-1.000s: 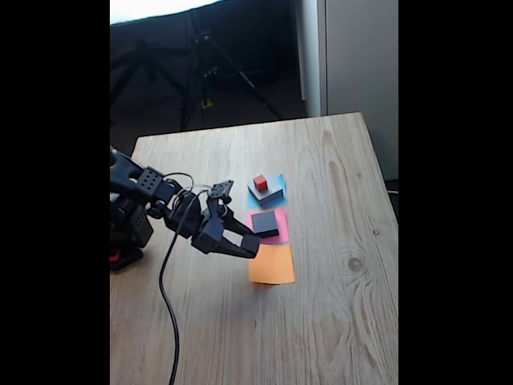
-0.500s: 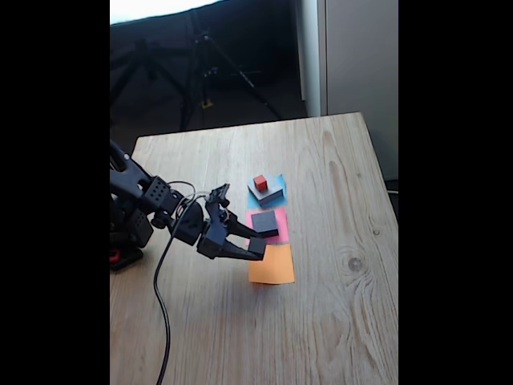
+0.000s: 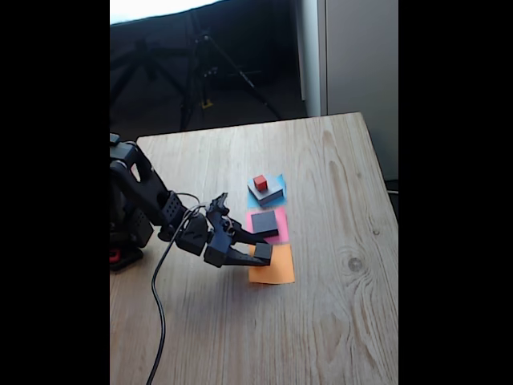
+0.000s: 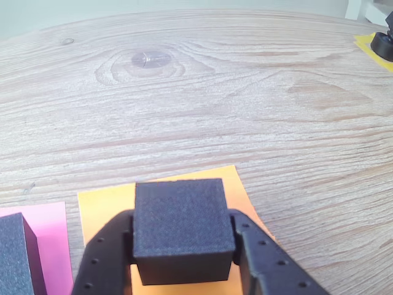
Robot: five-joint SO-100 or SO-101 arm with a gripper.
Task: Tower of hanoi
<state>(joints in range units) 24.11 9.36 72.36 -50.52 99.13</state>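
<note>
While the black two-finger gripper (image 3: 258,247) reaches out over the orange paper square (image 3: 276,269), its fingers (image 4: 101,255) pinch the small black cube (image 4: 182,229) from both sides, w/ the cube held above that paper in the wrist view. Medium black square block (image 3: 264,221) sits on the pink paper square (image 3: 280,233), just beside the orange one. Large flat grey square block (image 3: 270,192) lies on the blue paper square (image 3: 251,201), w/ the tiny red cube (image 3: 260,183) on top. All rest on the light wooden table (image 3: 337,321). Black cable (image 3: 159,313) trails from the arm toward the near edge.
</note>
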